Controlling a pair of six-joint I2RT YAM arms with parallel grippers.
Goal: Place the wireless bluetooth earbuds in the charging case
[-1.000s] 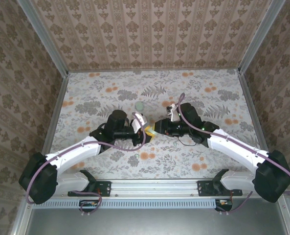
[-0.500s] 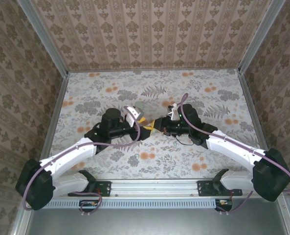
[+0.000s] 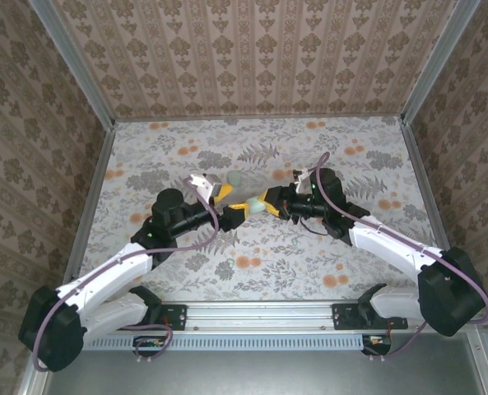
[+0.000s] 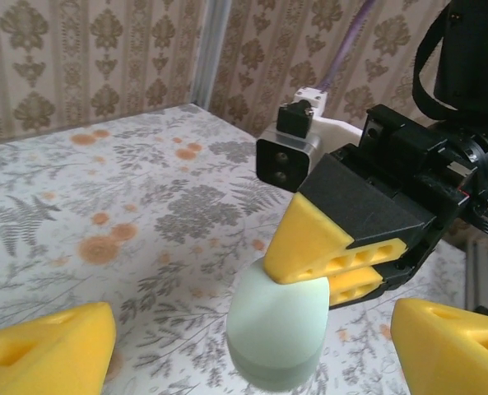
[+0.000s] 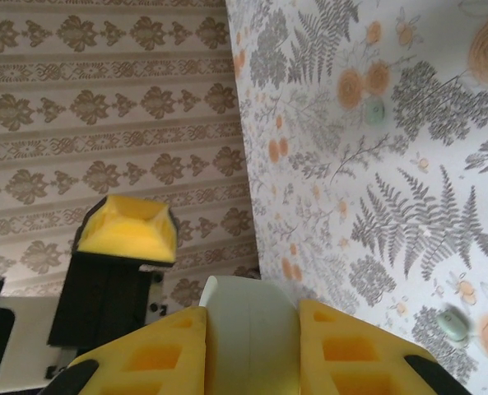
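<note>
**Pincer on the right holds the case; the left stands wide**

My right pincer (image 4: 313, 276) is clamped on the mint-green charging case (image 4: 275, 333) and holds it up off the surface (image 4: 104, 214), between my two arms. My left pincer (image 3: 219, 199) is spread apart, one yellow finger on each side of the case, neither touching it.

I take the case for a light, hard, rounded shell with a smooth skin, so it could easily twist or slip out of a pinch near one end. I would rather have the fingers square across its flatter flanks. Whether its lid is up I cannot tell from here.

Two small pale-green pieces that I take for the earbuds (image 5: 375, 111) lie on the patterned surface, well apart from each other; the second (image 5: 451, 323) lies nearer my right wrist camera. I expect them to be tiny, nearly weightless and slick, and apt to roll or flick away. I would take each one from above, across its body, with a gentle squeeze.
</note>
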